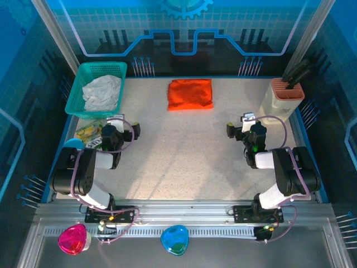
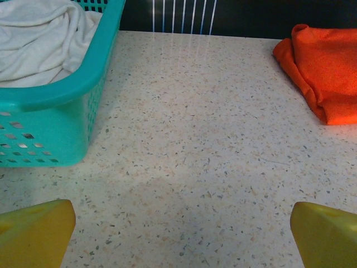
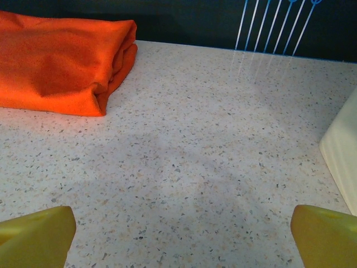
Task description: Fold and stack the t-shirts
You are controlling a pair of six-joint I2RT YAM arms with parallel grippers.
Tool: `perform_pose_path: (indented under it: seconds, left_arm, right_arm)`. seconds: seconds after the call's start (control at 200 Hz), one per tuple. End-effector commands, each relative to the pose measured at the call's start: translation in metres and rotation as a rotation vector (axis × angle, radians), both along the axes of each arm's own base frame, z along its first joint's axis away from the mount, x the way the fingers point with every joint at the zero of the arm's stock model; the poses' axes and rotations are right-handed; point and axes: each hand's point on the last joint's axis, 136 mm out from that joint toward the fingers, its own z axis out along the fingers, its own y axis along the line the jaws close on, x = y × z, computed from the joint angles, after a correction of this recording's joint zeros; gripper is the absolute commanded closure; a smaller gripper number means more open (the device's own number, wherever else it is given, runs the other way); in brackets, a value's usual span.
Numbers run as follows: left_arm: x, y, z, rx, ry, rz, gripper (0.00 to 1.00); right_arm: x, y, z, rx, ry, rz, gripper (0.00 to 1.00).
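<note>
Standing spread wide at mid-left and mid-right of the top view, the left gripper (image 2: pixel 179 231) and the right gripper (image 3: pixel 181 234) hold and touch nothing, poised low over the speckled stone-look tabletop (image 1: pixel 184 162). Higher up, near centre, the bright orange short-sleeved fabric t-shirt (image 1: pixel 191 94) lies folded, seemingly parked as the stack's base. At upper left, the crumpled whitish-grey fabric t-shirt (image 1: pixel 102 92) sits in the teal plastic mesh basket (image 1: pixel 76 92), probably awaiting folding.

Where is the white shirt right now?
From above, the white shirt lies crumpled inside the teal basket at the far left corner of the table, left of the folded orange shirt.
</note>
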Motion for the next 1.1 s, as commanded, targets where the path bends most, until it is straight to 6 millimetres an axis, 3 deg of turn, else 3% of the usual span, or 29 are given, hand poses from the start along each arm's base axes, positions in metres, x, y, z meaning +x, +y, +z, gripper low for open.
perform_pose_path:
  seconds: [0.0, 1.096]
  left_arm:
    - [0.0015, -0.0013, 0.0036, -0.021, -0.008, -0.014, 0.01]
    - [0.0014, -0.0019, 0.0033, -0.022, -0.007, -0.016, 0.01]
  right_arm:
    - [-0.0003, 0.0027, 0.0026, 0.003, -0.008, 0.008, 0.0]
    - [0.0003, 0.0057, 0.0015, 0.001, 0.001, 0.023, 0.0]
